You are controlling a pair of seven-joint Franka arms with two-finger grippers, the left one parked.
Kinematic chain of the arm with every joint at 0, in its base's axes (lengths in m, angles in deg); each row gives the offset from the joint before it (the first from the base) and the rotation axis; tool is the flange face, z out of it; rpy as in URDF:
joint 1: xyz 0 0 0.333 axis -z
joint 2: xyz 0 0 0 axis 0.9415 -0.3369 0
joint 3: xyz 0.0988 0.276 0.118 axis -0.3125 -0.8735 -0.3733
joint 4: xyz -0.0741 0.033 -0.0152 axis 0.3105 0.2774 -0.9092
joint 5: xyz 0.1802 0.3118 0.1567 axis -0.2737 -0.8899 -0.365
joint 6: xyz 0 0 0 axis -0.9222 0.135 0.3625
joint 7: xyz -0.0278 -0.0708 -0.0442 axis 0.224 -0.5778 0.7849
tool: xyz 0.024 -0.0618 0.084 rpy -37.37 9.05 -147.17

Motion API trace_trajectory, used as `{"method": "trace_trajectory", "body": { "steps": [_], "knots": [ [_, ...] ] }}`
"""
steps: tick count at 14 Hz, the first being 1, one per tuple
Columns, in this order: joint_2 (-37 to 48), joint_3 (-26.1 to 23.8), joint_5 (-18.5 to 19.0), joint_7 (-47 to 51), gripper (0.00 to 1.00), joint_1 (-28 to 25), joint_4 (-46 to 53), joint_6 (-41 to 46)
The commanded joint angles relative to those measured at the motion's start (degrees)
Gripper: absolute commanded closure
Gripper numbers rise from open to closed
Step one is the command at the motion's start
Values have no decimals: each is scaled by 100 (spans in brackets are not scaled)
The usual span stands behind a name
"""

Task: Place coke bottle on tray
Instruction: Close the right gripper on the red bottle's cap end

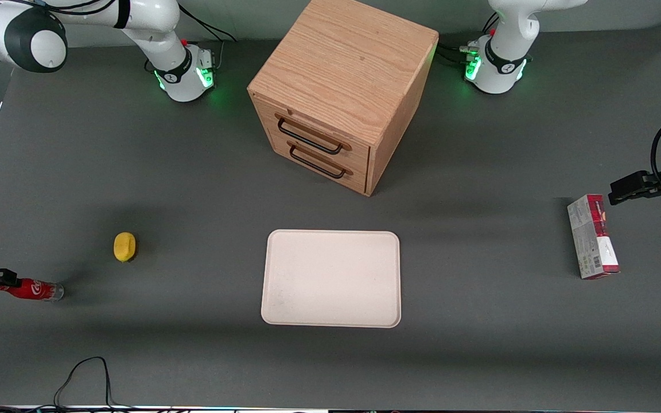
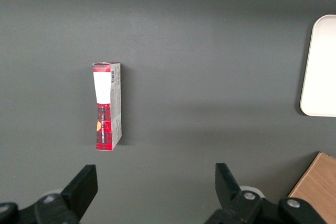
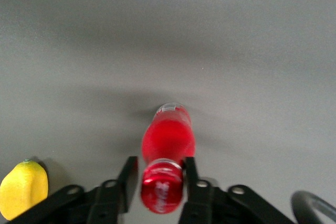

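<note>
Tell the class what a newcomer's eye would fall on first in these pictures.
The wooden drawer cabinet dominates mid-table, with the cream tray bare in front of it. Toward the working arm's end, the gripper closes on the neck of the coke bottle, a yellow lemon nearby.

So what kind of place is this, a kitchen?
More likely a robot test bench: arms bolted to a grey table, scattered props like a cabinet and tray, the tool around a bottle.
</note>
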Motion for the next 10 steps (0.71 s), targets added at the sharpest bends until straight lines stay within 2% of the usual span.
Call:
{"method": "trace_trajectory", "body": {
  "steps": [1, 5, 7, 10],
  "knots": [
    [-88, -100, 116, -88, 100, 65, 192, 15],
    [384, -100, 168, 322, 100, -136, 87, 128],
    [911, -100, 308, 1146, 100, -504, -71, 618],
    [1527, -100, 318, 2632, 100, -1111, -81, 1637]
  ]
}}
